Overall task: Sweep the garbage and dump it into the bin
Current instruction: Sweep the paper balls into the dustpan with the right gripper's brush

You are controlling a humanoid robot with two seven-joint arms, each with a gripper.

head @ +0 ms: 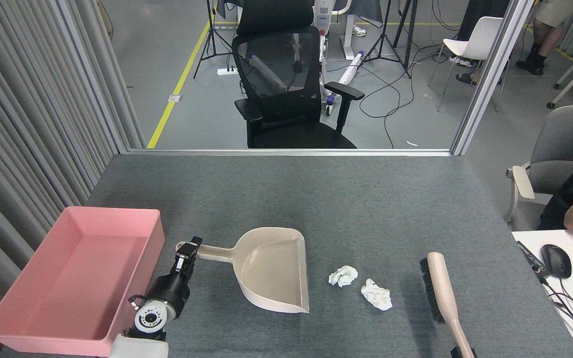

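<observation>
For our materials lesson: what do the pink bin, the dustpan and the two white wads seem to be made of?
The pink bin looks like moulded plastic, smooth with a faint sheen. The dustpan looks like beige plastic, glossy with soft highlights in its scoop. The two white wads look like paper or tissue, matte with sharp creases.

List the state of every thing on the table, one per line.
Bin: empty, at the table's left edge.
Dustpan: empty, handle in the left claw.
Two wads: loose on the table, right of the dustpan, unswept.
Brush: bristles facing left, right of the wads.
</observation>
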